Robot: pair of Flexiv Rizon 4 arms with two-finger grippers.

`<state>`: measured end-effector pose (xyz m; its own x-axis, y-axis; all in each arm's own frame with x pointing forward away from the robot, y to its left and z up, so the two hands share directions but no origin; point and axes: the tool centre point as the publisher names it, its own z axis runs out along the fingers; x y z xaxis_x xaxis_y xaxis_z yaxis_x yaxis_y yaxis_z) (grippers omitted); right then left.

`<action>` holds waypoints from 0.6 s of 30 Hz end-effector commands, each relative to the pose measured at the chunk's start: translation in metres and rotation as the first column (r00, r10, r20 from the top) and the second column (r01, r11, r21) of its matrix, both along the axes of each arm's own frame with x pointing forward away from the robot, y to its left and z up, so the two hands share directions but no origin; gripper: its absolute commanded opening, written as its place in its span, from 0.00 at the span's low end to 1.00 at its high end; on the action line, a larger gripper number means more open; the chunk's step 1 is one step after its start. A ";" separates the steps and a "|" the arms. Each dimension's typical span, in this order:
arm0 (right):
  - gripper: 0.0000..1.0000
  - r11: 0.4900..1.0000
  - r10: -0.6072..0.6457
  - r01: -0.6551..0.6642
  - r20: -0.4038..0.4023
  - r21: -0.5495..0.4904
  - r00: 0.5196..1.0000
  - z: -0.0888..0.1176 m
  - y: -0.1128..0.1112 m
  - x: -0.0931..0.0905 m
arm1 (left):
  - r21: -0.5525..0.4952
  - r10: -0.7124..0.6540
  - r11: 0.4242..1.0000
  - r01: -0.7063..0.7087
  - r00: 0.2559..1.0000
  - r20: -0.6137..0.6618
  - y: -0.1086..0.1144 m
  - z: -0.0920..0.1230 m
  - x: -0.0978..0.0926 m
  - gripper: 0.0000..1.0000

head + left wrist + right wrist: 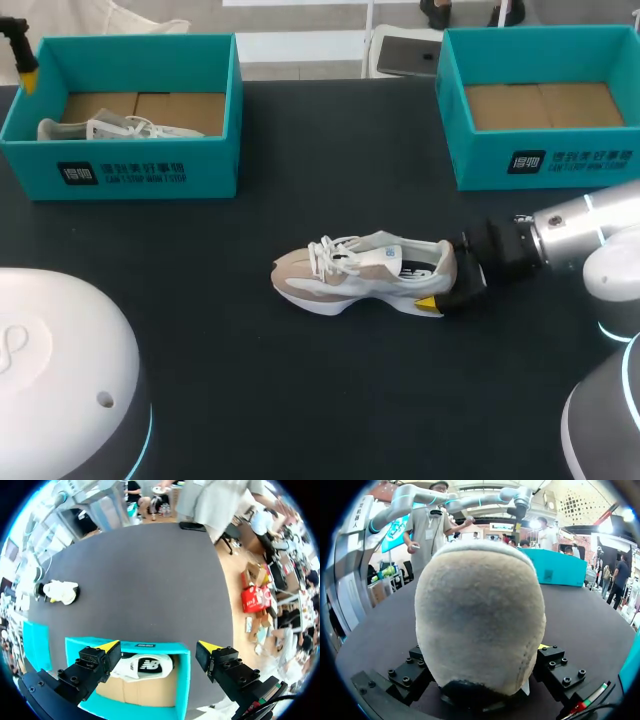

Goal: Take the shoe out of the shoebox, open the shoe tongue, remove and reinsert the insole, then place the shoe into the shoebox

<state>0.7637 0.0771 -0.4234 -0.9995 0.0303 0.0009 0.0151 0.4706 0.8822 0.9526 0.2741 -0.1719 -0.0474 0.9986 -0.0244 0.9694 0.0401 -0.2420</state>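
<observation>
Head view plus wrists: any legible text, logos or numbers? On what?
Left shoebox, front wall: dark logo square and two lines of print, too small to read.
Right shoebox, front wall: same print, too small to read.
Shoe on the table: blue tag on the tongue, blurred.
Shoe in the left shoebox: dark logo mark on its side, no legible words.
Numbers, signs: no number legible; a sign at the left edge of the right wrist view, in Chinese, ending 机器人 ("robot").

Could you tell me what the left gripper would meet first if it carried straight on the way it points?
Most likely the white shoe in the teal shoebox, lying between the open fingers of the left gripper, though depth is unclear.
</observation>
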 end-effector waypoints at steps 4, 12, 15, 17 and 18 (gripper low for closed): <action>0.00 1.000 -0.002 0.002 0.000 -0.005 1.000 -0.006 0.005 0.004 | 0.058 0.123 0.990 -0.126 0.991 0.053 -0.049 0.011 -0.021 1.00; 0.00 1.000 -0.002 0.002 0.000 -0.005 1.000 -0.006 0.005 0.004 | 0.073 0.168 0.982 -0.173 0.983 0.074 -0.120 0.015 -0.042 1.00; 0.00 1.000 -0.002 0.002 0.000 -0.005 1.000 -0.006 0.005 0.004 | 0.087 0.198 0.975 -0.206 0.976 0.092 -0.151 0.020 -0.054 1.00; 0.00 1.000 -0.002 0.002 0.000 -0.005 1.000 -0.006 0.005 0.004 | 0.093 0.313 0.941 -0.324 0.942 0.119 -0.169 0.023 -0.066 1.00; 0.00 1.000 -0.002 0.002 0.000 -0.005 1.000 -0.006 0.005 0.004 | 0.102 0.356 0.922 -0.373 0.923 0.147 -0.179 0.024 -0.069 1.00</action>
<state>0.7639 0.0774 -0.4234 -0.9996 0.0299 0.0015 0.0154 0.4712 0.8819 0.9001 0.1185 -0.1497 -0.3034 0.9519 0.0422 0.9268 0.3051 -0.2189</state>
